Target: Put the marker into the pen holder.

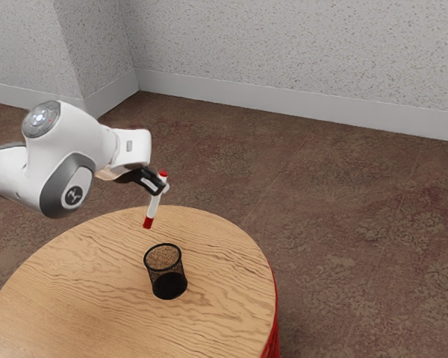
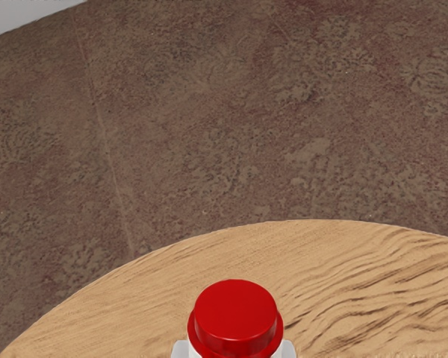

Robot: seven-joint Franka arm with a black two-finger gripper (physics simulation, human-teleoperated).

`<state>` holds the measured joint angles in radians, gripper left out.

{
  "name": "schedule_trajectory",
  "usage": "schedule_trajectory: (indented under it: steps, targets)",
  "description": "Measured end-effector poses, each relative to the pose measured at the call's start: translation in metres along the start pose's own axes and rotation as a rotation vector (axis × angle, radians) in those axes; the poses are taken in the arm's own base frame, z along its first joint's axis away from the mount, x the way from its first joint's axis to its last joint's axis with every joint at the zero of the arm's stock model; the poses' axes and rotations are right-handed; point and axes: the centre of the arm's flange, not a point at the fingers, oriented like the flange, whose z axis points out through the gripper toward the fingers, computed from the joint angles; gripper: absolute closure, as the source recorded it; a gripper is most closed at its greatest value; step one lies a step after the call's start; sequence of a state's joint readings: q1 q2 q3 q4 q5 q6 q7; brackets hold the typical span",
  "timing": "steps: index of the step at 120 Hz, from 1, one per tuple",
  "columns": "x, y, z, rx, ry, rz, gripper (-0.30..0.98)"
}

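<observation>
Pincer (image 1: 161,186) clenched on marker (image 1: 154,206), approx. near its upper red end (image 2: 235,321); we have the marker in the air, most of its length hanging below the grip. One arm (image 1: 97,160) only, so nearest by default.

Long axis: steep but tilted, not plumb. Lower red end (image 1: 148,223) points down, leaning twd. the exterior view's left. Pen holder (image 1: 169,287) stands upright on desk (image 1: 75,298); in ext. view its rim (image 1: 164,269) lies below the marker tip & slightly to the view's right. Marker not in holder; no contact seen.

Our est.: grasp done, transfer/align. phase. Next: bring lower end over the opening, straighten axis, then lower & release. Risk: if tilt is kept, tip may catch the rim or tip holder over.
</observation>
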<state>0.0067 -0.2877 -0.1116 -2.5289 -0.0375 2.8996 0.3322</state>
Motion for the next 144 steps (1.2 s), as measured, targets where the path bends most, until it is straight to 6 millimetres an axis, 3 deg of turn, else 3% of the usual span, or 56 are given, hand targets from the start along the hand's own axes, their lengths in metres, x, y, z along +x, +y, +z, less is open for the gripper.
schedule_trajectory:
  steps: [24, 54, 75, 92, 103, 118, 130, 144]
  targets:
    - [-0.009, 0.03, 0.007, -0.035, -0.022, 0.028, 0.73]
    - [-0.023, 0.038, 0.031, -0.063, -0.074, 0.024, 0.73]
    - [-0.026, 0.039, 0.035, -0.069, -0.087, 0.024, 0.36]
    - [-0.024, 0.034, 0.035, -0.067, -0.086, 0.017, 0.19]
    - [0.008, -0.006, 0.025, -0.065, -0.107, -0.046, 0.12]
    - [0.065, -0.094, 0.019, -0.084, -0.252, -0.164, 0.07]
    - [0.109, -0.143, -0.019, -0.073, -0.326, -0.218, 0.04]
    - [0.125, -0.181, -0.052, -0.062, -0.414, -0.288, 0.02]
